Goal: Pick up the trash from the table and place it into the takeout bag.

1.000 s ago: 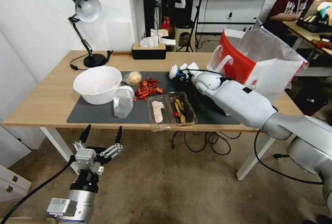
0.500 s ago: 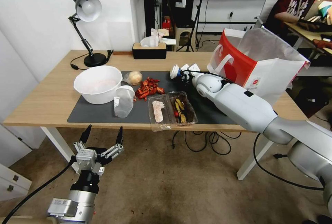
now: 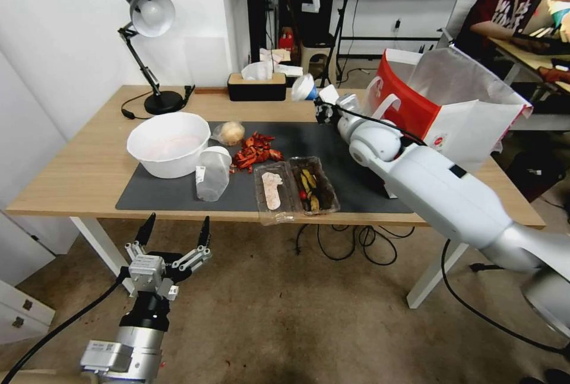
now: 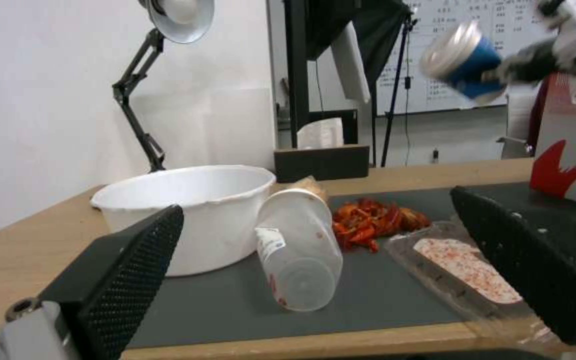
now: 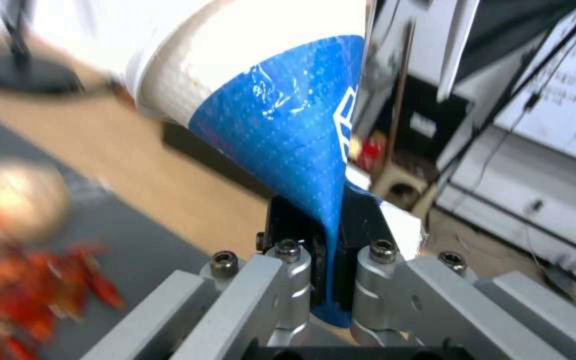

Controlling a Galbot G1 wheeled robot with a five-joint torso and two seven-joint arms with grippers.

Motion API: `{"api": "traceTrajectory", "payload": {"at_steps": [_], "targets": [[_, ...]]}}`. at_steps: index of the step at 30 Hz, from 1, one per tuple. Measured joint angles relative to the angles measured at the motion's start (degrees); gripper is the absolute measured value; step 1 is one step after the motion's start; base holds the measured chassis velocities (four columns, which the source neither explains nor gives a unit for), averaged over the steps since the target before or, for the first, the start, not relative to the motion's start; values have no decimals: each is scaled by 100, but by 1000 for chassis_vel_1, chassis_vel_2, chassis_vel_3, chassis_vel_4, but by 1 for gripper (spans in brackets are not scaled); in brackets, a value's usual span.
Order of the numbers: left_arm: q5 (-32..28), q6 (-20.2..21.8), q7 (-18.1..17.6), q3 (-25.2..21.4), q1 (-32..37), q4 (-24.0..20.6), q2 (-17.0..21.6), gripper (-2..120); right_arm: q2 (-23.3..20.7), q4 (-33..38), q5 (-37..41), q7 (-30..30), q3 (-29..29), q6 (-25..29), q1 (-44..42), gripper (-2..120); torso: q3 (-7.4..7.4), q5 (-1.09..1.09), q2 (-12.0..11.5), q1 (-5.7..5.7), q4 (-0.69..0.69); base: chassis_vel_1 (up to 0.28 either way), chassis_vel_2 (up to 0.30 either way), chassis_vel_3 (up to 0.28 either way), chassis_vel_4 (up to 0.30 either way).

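Setting: light-wood bench (image 3: 77, 176) carrying a dark grey mat (image 3: 172, 194), with a desk lamp (image 3: 148, 16) and black tissue box (image 3: 255, 87) along its far edge.
Change: the blue-and-white cup (image 3: 304, 88), low over the mat's far edge a second ago, now rides clear above the bench, just beside the takeout bag (image 3: 463, 117).
Right end effector (image 3: 323, 108): clenched on the cup's squashed lower end; in the right wrist view the blue wall (image 5: 288, 140) is pinched flat between the jaws.
Cup attitude: tilted, its mouth turned away from the bag.
Left end effector (image 3: 173, 235): spread wide and idle, held in front of the bench's near edge, above table-top height.
Trash remaining: white bowl (image 3: 168, 143), clear plastic cup (image 3: 212, 174) on its side, wrapped yellowish ball (image 3: 229, 133), red scraps (image 3: 255, 151), clear clamshell tray (image 3: 295, 188) with leftovers.
Meaning for the task: judged as a completed lift with the carry under way; the cup has yet to cross the bag's rim, and five items await collection.
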Motion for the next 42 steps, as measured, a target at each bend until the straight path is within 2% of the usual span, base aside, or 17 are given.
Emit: {"api": "traceTrajectory", "payload": {"at_steps": [2,4,6,8,10,12,14,16,19,24,28,29,31,37,42], "targets": [[19,0,0,-6,27,-20,-7,100,-151,432,101,49,230,204,-277,0,0,2,0,0,1,0,0,0,0],[23,0,-2,-9,34,-26,-11,100,-188,522,118,52,286,261,-349,0,0,2,0,0,0,0,0,0,0],[42,-2,-8,-23,62,-41,-20,100,-384,933,153,50,593,619,-747,0,0,2,1,-1,-2,0,0,0,0],[49,-4,-8,-23,65,-41,-27,100,-431,1029,156,40,678,723,-867,0,0,2,0,0,-1,0,0,0,0],[89,-12,-13,-10,70,-41,-59,100,-540,1261,159,-174,1019,1236,-1237,0,0,2,0,-1,-1,0,0,0,0],[94,-12,-14,-6,70,-42,-63,100,-548,1278,157,-216,1063,1318,-1275,0,0,2,0,-1,-1,0,0,0,0],[122,-16,-23,19,70,-40,-87,100,-581,1431,118,-572,1564,2026,-1652,0,0,2,0,-1,-1,0,0,0,0],[125,-18,-25,23,69,-39,-90,100,-587,1488,117,-629,1705,2150,-1750,0,0,1,0,-1,0,0,0,0,0],[130,-25,-39,30,74,-38,-98,100,-611,1870,124,-722,2399,2470,-2306,0,0,3,1,0,-1,0,0,0,0],[131,-41,-59,30,84,-39,-95,100,-697,2306,251,-754,2972,2630,-2899,0,0,1,1,-1,-1,0,0,0,0],[131,-59,-69,44,99,-53,-96,100,-788,2780,391,-805,3793,2780,-3707,0,0,2,1,-1,-1,0,0,0,0],[131,-59,-69,44,99,-53,-96,100,-788,2780,391,-805,3793,2780,-3707,0,0,2,1,-1,-1,0,0,0,0],[133,-67,-70,53,103,-61,-95,100,-813,2875,407,-803,4200,2810,-3973,0,0,1,1,-1,-2,0,0,0,0],[143,-97,-71,74,124,-85,-94,100,-885,2745,335,-509,4721,2616,-4128,0,0,1,1,-1,-1,0,0,0,0],[152,-137,-71,84,183,-119,-84,100,-1079,2157,261,170,4854,1993,-3713,0,1,2,0,0,0,0,0,0,0]]}}
